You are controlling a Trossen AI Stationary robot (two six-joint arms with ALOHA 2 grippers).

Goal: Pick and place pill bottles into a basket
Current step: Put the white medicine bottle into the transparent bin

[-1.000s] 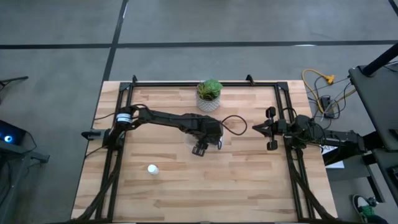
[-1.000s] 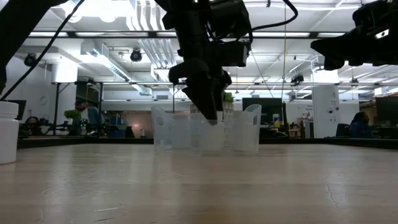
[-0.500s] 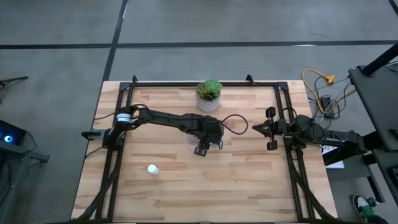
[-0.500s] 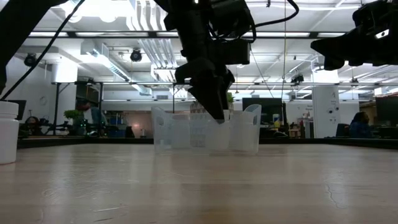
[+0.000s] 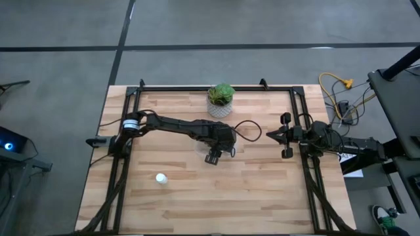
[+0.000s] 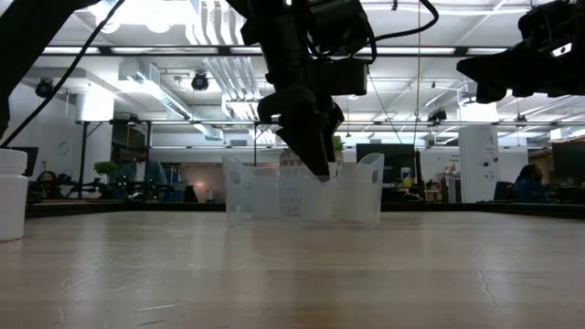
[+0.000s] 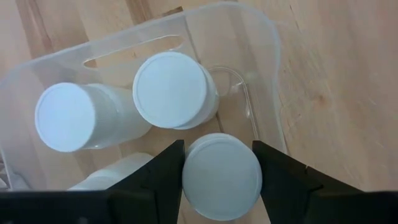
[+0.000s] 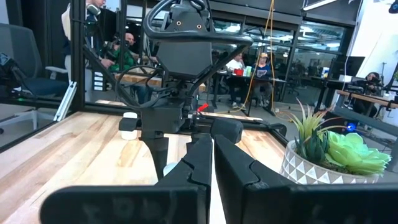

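My left gripper [image 5: 211, 157] points down into the clear tray [image 5: 202, 145] at mid-table and is shut on a white pill bottle [image 7: 221, 176]. Two more capped bottles [image 7: 169, 89] [image 7: 65, 117] stand upright in the tray, and part of another [image 7: 112, 173] shows beside them. One bottle [image 5: 160, 177] stands alone on the table toward the near left; it also shows in the low view [image 6: 11, 196]. My right gripper [image 5: 270, 136] hovers shut at the table's right, pointing toward the tray. My left gripper pinches the bottle between its two fingers [image 7: 163, 180], which stand on opposite sides just below the cap [image 7: 186, 177]. The fingers come from above, pointing down. The bottle is upright inside the tray, next to its corner wall; whether its base rests on the tray floor does not show.
A white pot with a green plant [image 5: 221, 100] stands at the far middle of the table, behind the tray. Black frame rails [image 5: 125, 151] run along the table's left and right sides. Bare wood lies across the near half.
My left gripper has shifted slightly toward the table's right at the tray, still shut on the bottle.
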